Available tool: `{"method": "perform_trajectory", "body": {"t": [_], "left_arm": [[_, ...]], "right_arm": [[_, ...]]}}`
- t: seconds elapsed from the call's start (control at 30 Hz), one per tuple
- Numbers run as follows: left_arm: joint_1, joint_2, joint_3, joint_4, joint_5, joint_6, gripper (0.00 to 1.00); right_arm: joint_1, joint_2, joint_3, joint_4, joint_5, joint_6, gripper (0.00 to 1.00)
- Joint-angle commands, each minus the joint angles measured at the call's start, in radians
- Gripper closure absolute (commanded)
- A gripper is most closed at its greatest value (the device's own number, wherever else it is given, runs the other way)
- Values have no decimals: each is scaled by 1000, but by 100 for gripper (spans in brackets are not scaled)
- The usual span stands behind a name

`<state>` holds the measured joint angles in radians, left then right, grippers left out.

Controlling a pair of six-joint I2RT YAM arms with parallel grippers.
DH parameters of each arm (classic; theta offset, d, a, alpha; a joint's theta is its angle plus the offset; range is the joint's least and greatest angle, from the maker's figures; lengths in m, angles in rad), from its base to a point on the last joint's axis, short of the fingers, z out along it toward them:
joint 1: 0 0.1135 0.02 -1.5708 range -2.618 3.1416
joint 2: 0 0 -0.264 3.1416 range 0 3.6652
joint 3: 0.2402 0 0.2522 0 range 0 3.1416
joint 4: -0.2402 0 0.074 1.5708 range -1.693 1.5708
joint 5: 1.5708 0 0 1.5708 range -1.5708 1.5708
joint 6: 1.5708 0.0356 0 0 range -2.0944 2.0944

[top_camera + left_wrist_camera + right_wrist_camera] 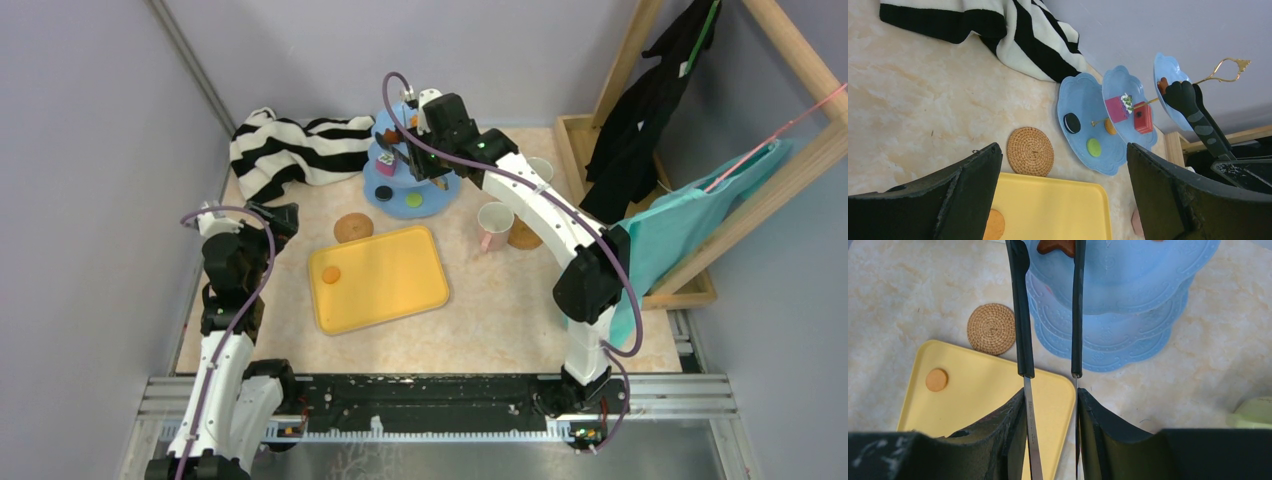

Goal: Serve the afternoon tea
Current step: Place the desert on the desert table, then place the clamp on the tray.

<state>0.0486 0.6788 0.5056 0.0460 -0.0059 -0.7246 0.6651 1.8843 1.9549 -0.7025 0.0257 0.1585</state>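
Observation:
The light-blue three-tier stand (420, 196) sits at the back centre with small toy cookies and cake slices on its tiers. My right gripper (430, 160) is shut on black-tipped metal tongs (1023, 315), and their tips stand open around a brown star cookie (1055, 246) over the top tier (1138, 275). My left gripper (1063, 195) hangs open and holds nothing at the table's left, beside the yellow tray (400, 290). One orange cookie (331, 274) lies on the tray. A cork coaster (353, 227) lies bare beside it. The pink-handled cup (494, 226) stands next to a second coaster (524, 236).
A black-and-white striped cloth (290, 150) lies bunched at the back left. A yellow-green cup (1253, 412) shows at the right, partly behind the right arm. A wooden rack (690, 290) draped with black and teal clothes borders the right side.

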Motion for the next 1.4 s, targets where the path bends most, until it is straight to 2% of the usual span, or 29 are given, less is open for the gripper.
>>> {"method": "perform_trajectory", "body": {"t": [0.0, 0.43, 0.7, 0.9, 1.07, 1.37], "left_arm": [[8, -2, -2, 33, 14, 11, 1], [14, 2, -6, 28, 8, 13, 1], [16, 17, -9, 18, 2, 4, 1], [25, 27, -4, 12, 4, 2, 1], [37, 32, -7, 4, 9, -8, 1], [51, 40, -18, 17, 33, -25, 1]], "right_arm": [[-5, -64, 13, 57, 13, 2, 62], [10, -152, -57, 106, 10, -6, 64], [131, -214, -159, 144, 59, -37, 65], [244, -278, -330, 215, 80, -25, 66], [322, -325, -494, 295, 41, 17, 66], [436, -304, -678, 390, -8, 71, 65]]}}
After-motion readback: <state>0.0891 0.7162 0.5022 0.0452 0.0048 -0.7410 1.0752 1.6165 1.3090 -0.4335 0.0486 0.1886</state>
